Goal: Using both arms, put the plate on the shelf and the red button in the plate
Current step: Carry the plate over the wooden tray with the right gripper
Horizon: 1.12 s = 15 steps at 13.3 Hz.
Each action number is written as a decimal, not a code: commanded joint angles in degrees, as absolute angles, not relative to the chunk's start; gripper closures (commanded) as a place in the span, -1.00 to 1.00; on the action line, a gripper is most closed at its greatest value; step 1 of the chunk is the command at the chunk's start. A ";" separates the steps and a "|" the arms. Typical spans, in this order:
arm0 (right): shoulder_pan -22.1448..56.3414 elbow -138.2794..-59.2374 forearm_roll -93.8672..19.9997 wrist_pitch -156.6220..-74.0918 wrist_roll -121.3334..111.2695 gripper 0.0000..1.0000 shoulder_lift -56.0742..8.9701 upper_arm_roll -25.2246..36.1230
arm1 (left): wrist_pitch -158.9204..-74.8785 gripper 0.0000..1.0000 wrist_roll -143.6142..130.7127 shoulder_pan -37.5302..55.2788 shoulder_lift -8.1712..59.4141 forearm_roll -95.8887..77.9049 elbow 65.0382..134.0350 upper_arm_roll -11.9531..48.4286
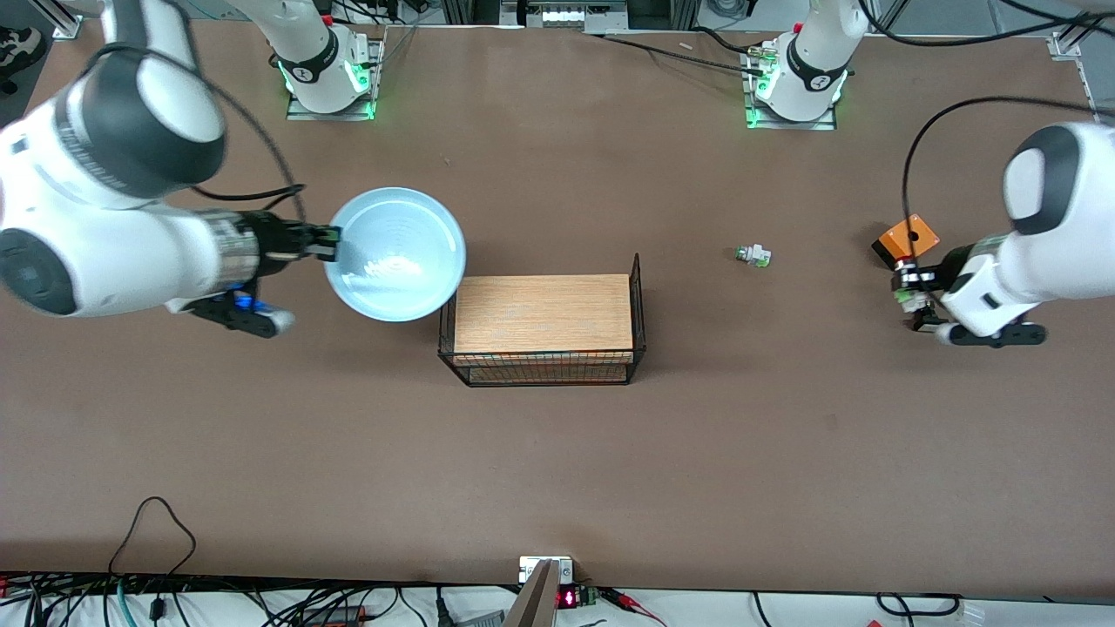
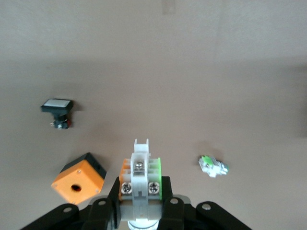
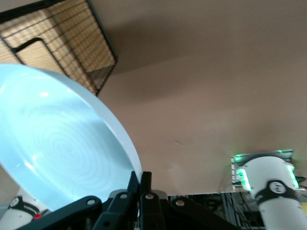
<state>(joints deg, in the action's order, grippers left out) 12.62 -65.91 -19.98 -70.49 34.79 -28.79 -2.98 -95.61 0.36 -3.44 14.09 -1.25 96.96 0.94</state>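
Note:
The pale blue plate (image 1: 396, 252) hangs tilted in the air, its edge over the corner of the wooden-topped wire rack (image 1: 544, 313) at the right arm's end. My right gripper (image 1: 335, 244) is shut on the plate's rim; the right wrist view shows the fingers (image 3: 142, 179) pinching the rim of the plate (image 3: 53, 143), with the rack (image 3: 72, 43) below. My left gripper (image 1: 910, 292) is shut on the red button (image 2: 140, 172), a white blocky switch with green and orange sides, held over the table beside an orange box. Its red cap shows in the front view.
An orange box (image 1: 908, 238) with a round hole lies under the left gripper, also in the left wrist view (image 2: 79, 178). A white part with a green and silver end (image 1: 752, 255) lies between rack and box. A black switch with a white square cap (image 2: 57, 108) lies near the box.

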 commanded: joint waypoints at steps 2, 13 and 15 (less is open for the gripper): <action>18.97 -67.06 -20.66 -76.01 41.65 0.99 -28.12 -2.55 | -90.80 1.00 1.14 -3.87 14.94 -1.67 90.01 0.79; 27.07 -72.16 -19.86 -91.84 48.51 0.99 -31.02 -2.46 | -82.44 1.00 3.52 -4.22 15.21 -1.23 81.47 0.88; 27.86 -73.03 -18.81 -94.12 48.60 0.99 -31.64 -2.46 | -82.44 1.00 3.60 -4.22 15.21 -1.58 81.47 0.97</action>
<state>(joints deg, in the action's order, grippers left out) 26.86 -72.13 -19.64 -92.15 47.52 -31.76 -2.95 -83.80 2.04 -3.97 14.66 -1.24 83.26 0.82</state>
